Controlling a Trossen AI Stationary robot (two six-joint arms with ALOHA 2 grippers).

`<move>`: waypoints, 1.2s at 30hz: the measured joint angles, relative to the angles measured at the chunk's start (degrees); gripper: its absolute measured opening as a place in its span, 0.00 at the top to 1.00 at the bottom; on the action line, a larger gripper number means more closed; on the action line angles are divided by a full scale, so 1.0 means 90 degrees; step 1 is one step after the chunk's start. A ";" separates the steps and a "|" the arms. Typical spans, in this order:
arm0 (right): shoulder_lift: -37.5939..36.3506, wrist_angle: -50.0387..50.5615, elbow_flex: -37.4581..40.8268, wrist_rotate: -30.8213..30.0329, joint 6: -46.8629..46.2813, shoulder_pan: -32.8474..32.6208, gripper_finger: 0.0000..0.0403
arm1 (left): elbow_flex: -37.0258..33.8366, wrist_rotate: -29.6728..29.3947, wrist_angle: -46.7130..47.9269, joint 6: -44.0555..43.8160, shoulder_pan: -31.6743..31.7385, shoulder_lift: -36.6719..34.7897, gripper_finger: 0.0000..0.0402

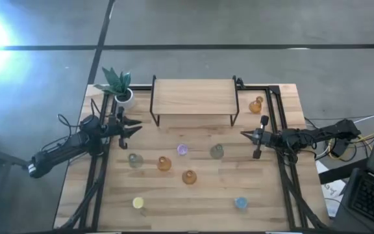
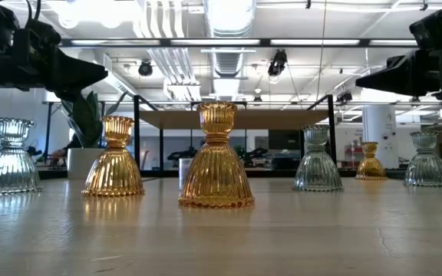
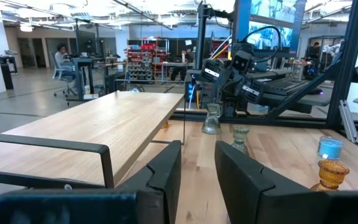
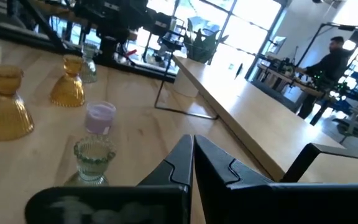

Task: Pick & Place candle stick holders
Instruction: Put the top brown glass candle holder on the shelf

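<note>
A light wooden table (image 1: pixel 193 208) is seen from above, with small ribbed glass candle stick holders scattered across its middle and front. The left gripper (image 1: pixel 137 128) is held partly open and empty near the table's left edge, just in front of a green plant in a white pot (image 1: pixel 120 88). Nearest to it, slightly toward the front, stands a grey-green holder (image 1: pixel 135 160); an amber holder (image 1: pixel 165 164) and a second amber holder (image 1: pixel 189 177) are lined up beyond that. The right gripper (image 1: pixel 245 134) is clenched on nothing, at the table's right side. A grey-green holder (image 1: pixel 217 151) stands just inward of it, with a purple holder (image 1: pixel 182 150) further toward the centre. An orange holder (image 1: pixel 256 104) is set behind the right gripper, beside a low wooden shelf on black legs (image 1: pixel 193 96). A yellow holder (image 1: pixel 138 203) and a blue holder (image 1: pixel 241 203) are placed near the front edge, well apart. Nothing is seen on the shelf.
</note>
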State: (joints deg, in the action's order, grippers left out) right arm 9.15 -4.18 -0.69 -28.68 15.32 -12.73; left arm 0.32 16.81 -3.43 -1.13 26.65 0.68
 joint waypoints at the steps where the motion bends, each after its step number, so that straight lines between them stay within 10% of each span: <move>1: 0.0000 0.0012 0.0000 0.0001 -0.0047 0.0000 0.98 | 0.0000 0.0000 0.0001 0.0000 0.0000 0.0000 0.74; 16: 0.0000 -0.0247 0.0000 -0.0144 0.0412 0.0002 0.98 | 0.0000 0.0000 0.0000 0.0000 0.0001 0.0000 0.74; 36: 0.0000 -0.0900 0.0000 -0.0142 -0.1497 0.0000 0.98 | 0.0000 -0.0001 0.0000 0.0000 0.0001 -0.0001 0.74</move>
State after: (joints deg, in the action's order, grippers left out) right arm 9.15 -12.27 -0.69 -29.95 1.85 -12.73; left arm 0.32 16.80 -3.43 -1.13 26.66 0.67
